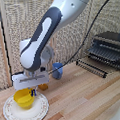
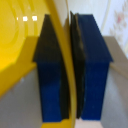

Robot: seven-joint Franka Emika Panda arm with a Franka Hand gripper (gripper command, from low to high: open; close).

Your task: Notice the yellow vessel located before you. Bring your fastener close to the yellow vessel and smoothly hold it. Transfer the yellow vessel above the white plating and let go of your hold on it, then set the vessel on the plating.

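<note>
The yellow bowl (image 1: 22, 99) hangs just above the white plate (image 1: 42, 108) at the exterior view's lower left. My gripper (image 1: 31, 90) is shut on the bowl's rim, at the side of the bowl towards the exterior view's right. In the wrist view the two blue fingers (image 2: 95, 70) pinch the thin yellow bowl wall (image 2: 64, 55) between them, with the bowl's inside (image 2: 17, 35) to one side and the plate's patterned rim (image 2: 120, 22) behind. Whether the bowl's base touches the plate cannot be told.
A blue cup (image 1: 57, 70) and a small orange-brown block (image 1: 43, 86) sit on the wooden table (image 1: 82, 97) just behind the plate. A black dish rack (image 1: 92, 66) stands at the exterior view's right. A woven screen backs the scene.
</note>
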